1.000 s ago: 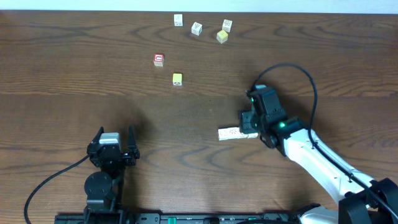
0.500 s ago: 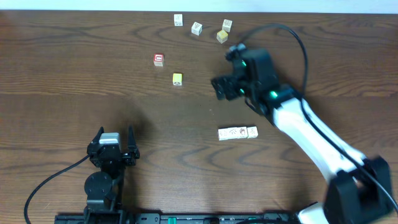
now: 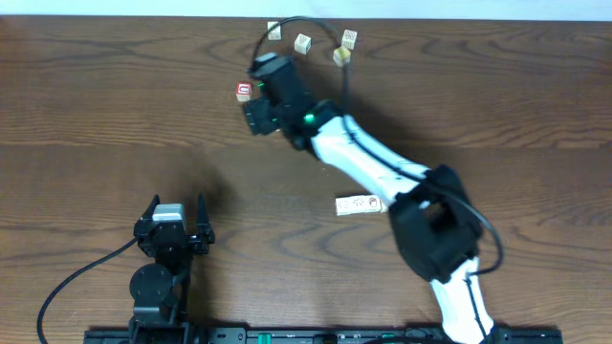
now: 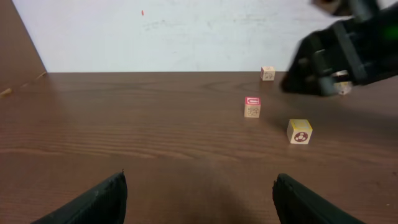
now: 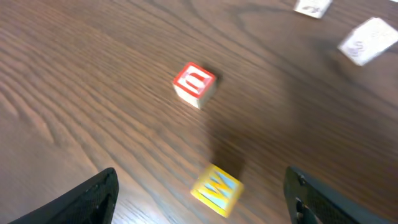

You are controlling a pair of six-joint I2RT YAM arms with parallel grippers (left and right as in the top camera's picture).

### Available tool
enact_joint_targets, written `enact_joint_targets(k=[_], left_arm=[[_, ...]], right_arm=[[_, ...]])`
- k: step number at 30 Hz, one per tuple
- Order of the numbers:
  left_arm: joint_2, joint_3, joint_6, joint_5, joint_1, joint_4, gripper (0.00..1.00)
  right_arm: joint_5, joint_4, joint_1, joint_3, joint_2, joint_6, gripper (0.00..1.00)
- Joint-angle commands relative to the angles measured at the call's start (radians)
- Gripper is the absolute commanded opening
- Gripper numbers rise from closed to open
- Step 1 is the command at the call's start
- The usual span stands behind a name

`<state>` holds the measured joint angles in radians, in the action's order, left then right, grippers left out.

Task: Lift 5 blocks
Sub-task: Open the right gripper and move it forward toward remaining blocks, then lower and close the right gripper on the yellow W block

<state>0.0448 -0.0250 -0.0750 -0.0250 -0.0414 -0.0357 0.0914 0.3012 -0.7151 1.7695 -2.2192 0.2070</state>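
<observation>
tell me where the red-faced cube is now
Overhead, the red-faced cube sits far centre-left, just left of the right gripper; the yellow cube is nearest.

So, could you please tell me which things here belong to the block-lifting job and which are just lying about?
Job: yellow block; four far-edge cubes; probably the row of printed blocks.
Lying about: red-faced cube.

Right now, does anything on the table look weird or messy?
Nothing is broken or spilled. The blocks are just scattered: some loose by the far edge, a few more lined up in a row. One red cube stands out among the cream and yellow ones.
</observation>
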Motion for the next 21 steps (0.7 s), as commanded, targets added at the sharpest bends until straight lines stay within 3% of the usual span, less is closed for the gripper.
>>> enact_joint_targets(k=[1, 7, 12, 21], left_arm=[[-0.002, 0.021, 0.008, -0.011, -0.004, -0.035, 0.75], [-0.002, 0.021, 0.008, -0.011, -0.004, -0.035, 0.75], [-0.002, 0.021, 0.008, -0.011, -0.004, -0.035, 0.75], [-0.002, 0.021, 0.008, -0.011, -0.004, -0.035, 0.75]], right_arm=[[0.132, -0.003, -0.022, 0.066, -0.056, 0.098, 0.78], [0.257, -0.023, -0.024, 0.072, -0.095, 0.241, 0.74], [0.300, -0.013, -0.024, 0.072, -0.095, 0.261, 0.74], [0.316, 0.056, -0.028, 0.071, -0.127, 0.330, 0.66]])
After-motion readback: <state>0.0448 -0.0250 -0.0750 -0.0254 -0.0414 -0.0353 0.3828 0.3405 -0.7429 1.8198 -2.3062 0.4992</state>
